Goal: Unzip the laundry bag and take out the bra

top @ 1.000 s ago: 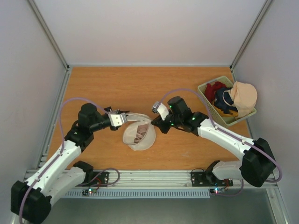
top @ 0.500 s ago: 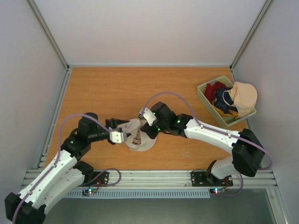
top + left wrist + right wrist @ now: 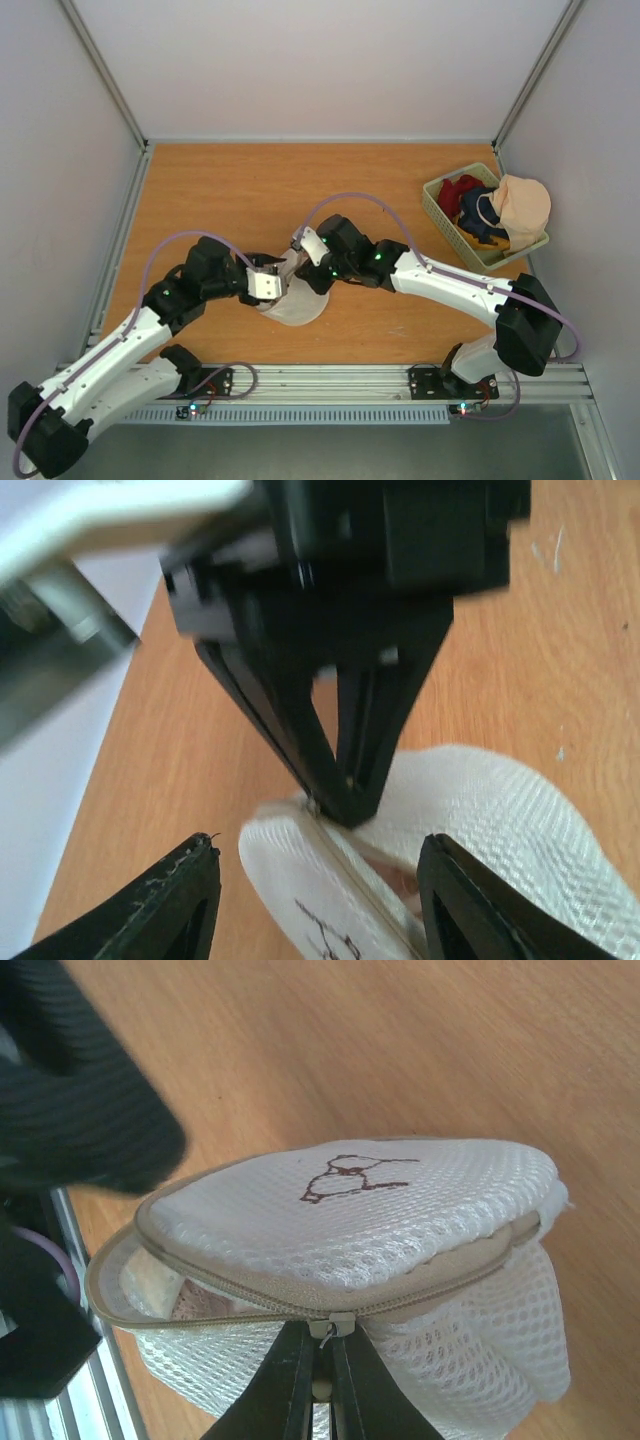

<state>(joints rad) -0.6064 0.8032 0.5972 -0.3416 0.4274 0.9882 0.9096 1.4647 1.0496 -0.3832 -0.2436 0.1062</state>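
The laundry bag (image 3: 300, 308) lies on the table between both arms, off-white mesh with a dark brown mark (image 3: 350, 1175) on its upper face. Its zipper is partly open. Dusty pink fabric, the bra (image 3: 192, 1305), shows through the gap. My right gripper (image 3: 322, 1390) is shut on the zipper pull (image 3: 330, 1326) at the bag's edge; it also shows in the top view (image 3: 303, 272). My left gripper (image 3: 320, 850) is open, its fingers (image 3: 170, 905) astride the bag's rim (image 3: 300, 880) without closing on it; the top view (image 3: 268, 286) shows it at the bag's left side.
A green plastic basket (image 3: 440, 205) stands at the far right with a red cloth (image 3: 458, 190), a navy cloth (image 3: 478, 222) and a larger pale peach garment (image 3: 522, 205) over its rim. White walls close in the table on three sides.
My right gripper has drawn the zipper pull leftwards along the bag's edge. My left gripper has moved towards the table's near edge, closer in over the bag's left rim. The bag has bunched together.
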